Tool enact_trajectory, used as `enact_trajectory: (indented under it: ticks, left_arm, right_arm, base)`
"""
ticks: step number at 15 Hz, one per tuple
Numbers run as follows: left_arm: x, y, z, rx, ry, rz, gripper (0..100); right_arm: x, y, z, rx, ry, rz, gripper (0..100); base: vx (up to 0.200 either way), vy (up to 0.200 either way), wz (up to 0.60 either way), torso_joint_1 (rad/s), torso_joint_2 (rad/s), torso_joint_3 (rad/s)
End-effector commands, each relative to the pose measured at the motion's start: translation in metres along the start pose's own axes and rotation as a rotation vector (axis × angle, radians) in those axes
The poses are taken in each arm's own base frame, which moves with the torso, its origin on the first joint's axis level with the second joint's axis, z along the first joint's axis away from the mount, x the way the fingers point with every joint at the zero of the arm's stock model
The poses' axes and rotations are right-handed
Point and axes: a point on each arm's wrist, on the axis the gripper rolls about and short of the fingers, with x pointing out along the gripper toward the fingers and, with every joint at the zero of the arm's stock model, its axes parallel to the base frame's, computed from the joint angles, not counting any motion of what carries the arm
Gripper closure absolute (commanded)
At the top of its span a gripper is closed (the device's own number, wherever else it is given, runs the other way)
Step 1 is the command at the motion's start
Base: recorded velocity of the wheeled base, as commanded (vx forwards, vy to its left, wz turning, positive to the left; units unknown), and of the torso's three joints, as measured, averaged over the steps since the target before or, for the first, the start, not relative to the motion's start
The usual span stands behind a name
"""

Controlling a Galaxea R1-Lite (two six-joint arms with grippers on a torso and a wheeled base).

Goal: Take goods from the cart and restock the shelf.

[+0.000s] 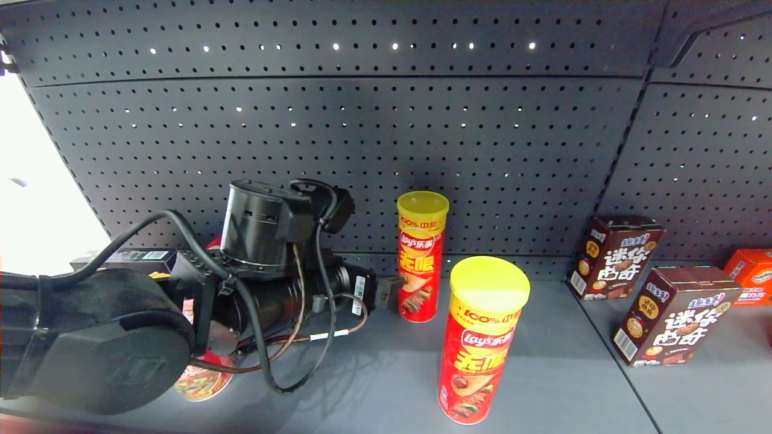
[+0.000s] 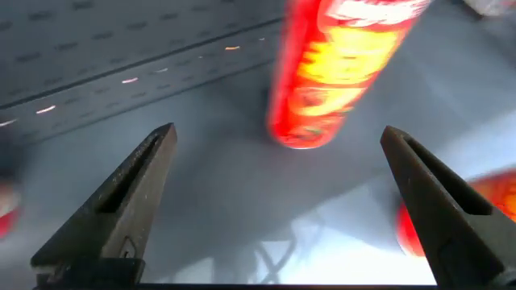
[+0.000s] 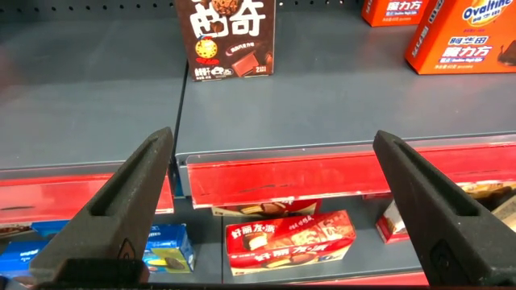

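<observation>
Grey shelf (image 1: 374,386), head: left arm (image 1: 120,337) at left; rear can (image 1: 421,256) beside it, front can (image 1: 482,340) near front edge; open room between cans and boxes (image 1: 675,313).
Left wrist: left claw (image 2: 278,129) released, rear can ahead, untouched.
Right wrist: right claw (image 3: 272,135) released above red lip (image 3: 322,173); packs (image 3: 290,242) beneath.

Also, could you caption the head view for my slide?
Open left gripper beside two upright yellow-lidded red chip tubes on a grey metal shelf.

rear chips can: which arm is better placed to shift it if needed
Left, likely. The left tool, open, is right beside the rear chips can; the right tool is out before the shelf edge, facing a brown box.
</observation>
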Motion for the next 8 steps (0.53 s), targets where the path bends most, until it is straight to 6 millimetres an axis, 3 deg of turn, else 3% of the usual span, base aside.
enact_trajectory:
  ticks: [1,8]
  left_arm:
    - [-0.001,0.006,-0.005,-0.007,0.011,0.057,0]
    - [0.058,0.003,-0.027,-0.052,0.065,0.268,0]
  right_arm:
    - [0.0,0.0,0.0,0.001,0.0,0.0,0]
    - [0.0,0.0,0.0,0.0,0.002,0.0,0]
  base:
    - [0.0,0.0,0.0,0.0,0.0,0.0]
    - [0.0,0.0,0.0,0.0,0.0,0.0]
